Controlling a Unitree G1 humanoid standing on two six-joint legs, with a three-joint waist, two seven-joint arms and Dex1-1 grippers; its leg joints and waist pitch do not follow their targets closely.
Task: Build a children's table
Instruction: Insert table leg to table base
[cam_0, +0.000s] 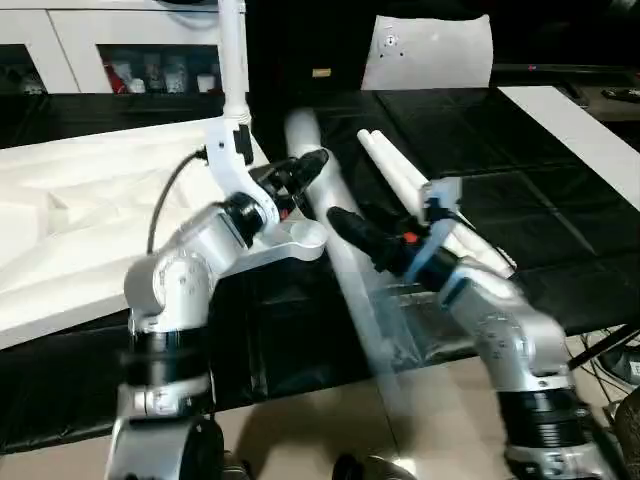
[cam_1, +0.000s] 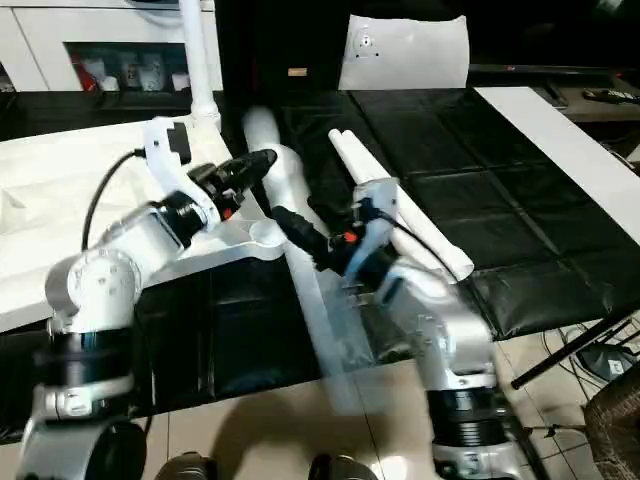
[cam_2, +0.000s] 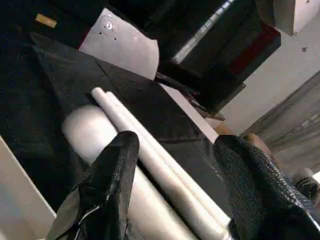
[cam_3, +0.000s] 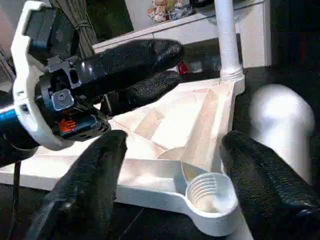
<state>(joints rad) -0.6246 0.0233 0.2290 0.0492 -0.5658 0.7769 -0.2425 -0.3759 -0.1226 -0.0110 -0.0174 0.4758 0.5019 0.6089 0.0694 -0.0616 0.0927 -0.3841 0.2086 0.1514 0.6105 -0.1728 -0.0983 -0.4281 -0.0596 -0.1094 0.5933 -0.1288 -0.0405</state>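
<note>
In the left eye view, the tabletop (cam_0: 90, 220) is seen lying underside up on the black mat (cam_0: 520, 215), with one leg (cam_0: 233, 60) already standing upright in its far corner socket. A loose leg (cam_0: 335, 225) is seen blurred just beside the tabletop's near corner socket (cam_0: 298, 237), running away from the robot. The left gripper (cam_0: 305, 172) is held above that corner, fingers apart, nothing clasped. The right gripper (cam_0: 345, 222) is found by the loose leg, its fingers spread; whether the leg is touched cannot be told. Two more legs (cam_0: 400, 180) are laid side by side beyond the loose leg, away from the tabletop.

In the left wrist view, the left gripper's fingers (cam_2: 107, 185) are shown parted over the loose leg (cam_2: 87, 132) and the paired legs (cam_2: 150, 150).

In the right wrist view, the right gripper's fingers (cam_3: 90, 185) are shown wide apart around the threaded corner socket (cam_3: 210, 192).
</note>
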